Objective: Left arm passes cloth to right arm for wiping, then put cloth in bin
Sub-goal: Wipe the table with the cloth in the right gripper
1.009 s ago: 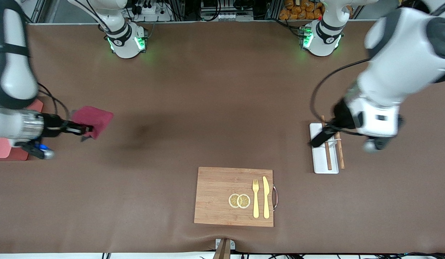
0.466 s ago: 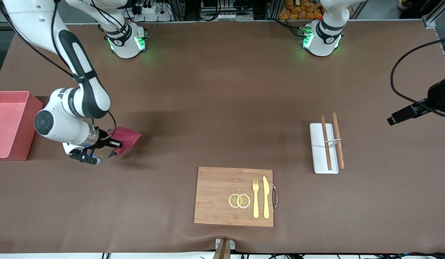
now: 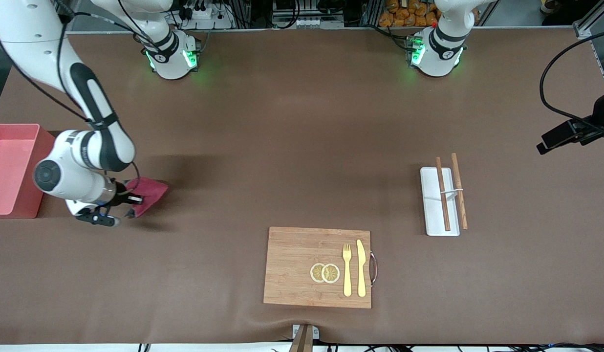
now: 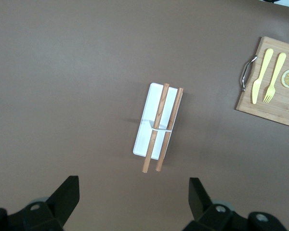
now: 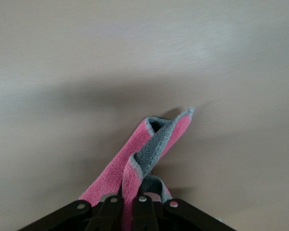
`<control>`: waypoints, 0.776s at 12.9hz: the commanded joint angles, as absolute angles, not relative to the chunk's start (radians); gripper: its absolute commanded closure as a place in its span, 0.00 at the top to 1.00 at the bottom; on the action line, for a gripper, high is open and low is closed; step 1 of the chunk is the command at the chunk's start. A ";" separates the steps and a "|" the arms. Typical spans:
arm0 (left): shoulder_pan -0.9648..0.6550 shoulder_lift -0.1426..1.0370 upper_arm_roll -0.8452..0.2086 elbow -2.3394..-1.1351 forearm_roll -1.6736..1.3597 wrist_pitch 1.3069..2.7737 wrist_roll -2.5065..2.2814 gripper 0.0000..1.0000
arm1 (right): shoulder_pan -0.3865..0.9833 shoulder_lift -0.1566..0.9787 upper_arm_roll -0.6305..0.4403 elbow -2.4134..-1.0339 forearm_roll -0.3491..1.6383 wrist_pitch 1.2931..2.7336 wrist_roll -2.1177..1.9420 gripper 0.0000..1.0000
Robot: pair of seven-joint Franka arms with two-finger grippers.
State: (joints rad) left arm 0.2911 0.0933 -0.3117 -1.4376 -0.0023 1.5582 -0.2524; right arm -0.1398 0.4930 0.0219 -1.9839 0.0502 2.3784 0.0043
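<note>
Cloth (image 3: 148,192) moved binward; right gripper's (image 3: 135,199) jaws half-hidden.

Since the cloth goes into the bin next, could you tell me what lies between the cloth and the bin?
In the front view, only the right arm's own wrist lies between cloth and bin.

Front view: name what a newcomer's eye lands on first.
The crimson cloth, pinched in the right gripper at the right arm's end of the table, beside the pink bin. Next, the wooden board with fork and knife, nearest the camera. The left gripper hangs open to the right of the white tray.
</note>
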 commanded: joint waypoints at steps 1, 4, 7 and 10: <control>0.114 0.023 -0.123 -1.489 0.017 1.537 -0.221 1.00 | -0.247 0.495 0.037 -1.979 0.021 2.379 -0.174 0.00; 0.067 0.021 -0.072 -1.485 0.015 1.529 -0.219 1.00 | -0.383 0.508 0.035 -1.970 0.003 2.379 -0.450 0.00; 0.067 0.025 -0.078 -1.488 0.015 1.529 -0.219 1.00 | -0.469 0.496 0.032 -1.927 -0.115 2.355 -0.564 0.00; 0.069 0.017 -0.094 -1.485 0.015 1.505 -0.221 1.00 | -0.473 0.485 0.034 -1.791 -0.182 2.147 -0.580 0.00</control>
